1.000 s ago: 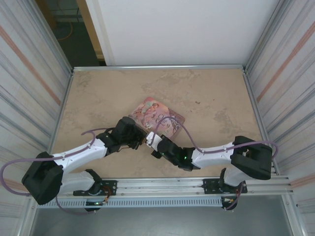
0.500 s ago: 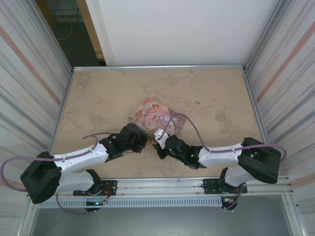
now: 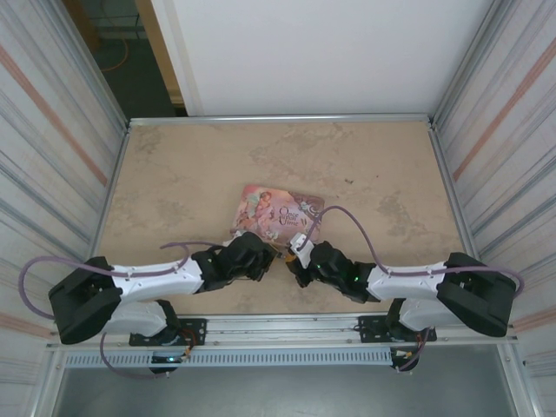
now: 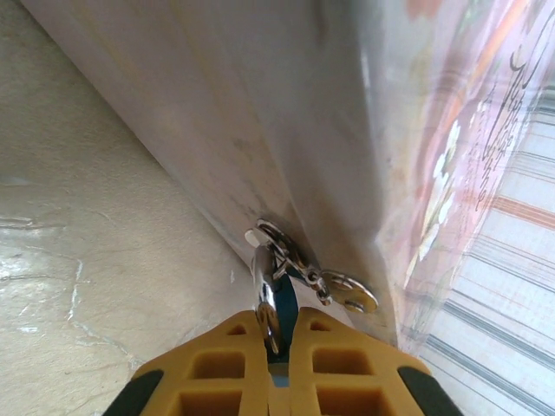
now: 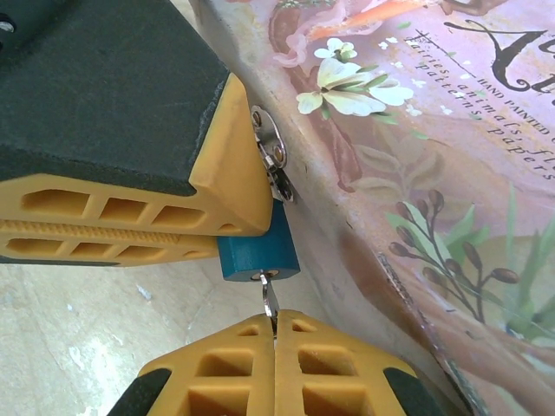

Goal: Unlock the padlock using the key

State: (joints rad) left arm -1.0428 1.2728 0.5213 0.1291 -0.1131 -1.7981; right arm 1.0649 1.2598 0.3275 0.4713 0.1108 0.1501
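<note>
Left tool (image 4: 277, 328) clamps padlock (image 5: 257, 251); right tool (image 5: 275, 334) pinches key (image 5: 270, 299), already inserted. Turning it and freeing the shackle (image 4: 261, 273) seem left.

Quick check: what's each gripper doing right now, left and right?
Left gripper: closed, holding the small blue squarish padlock.
Right gripper: closed, pinching the thin silver metal key at the padlock's keyhole.

Soft even light, faint shadows, tin (image 4: 303, 104) washed pale and blurred close up
</note>
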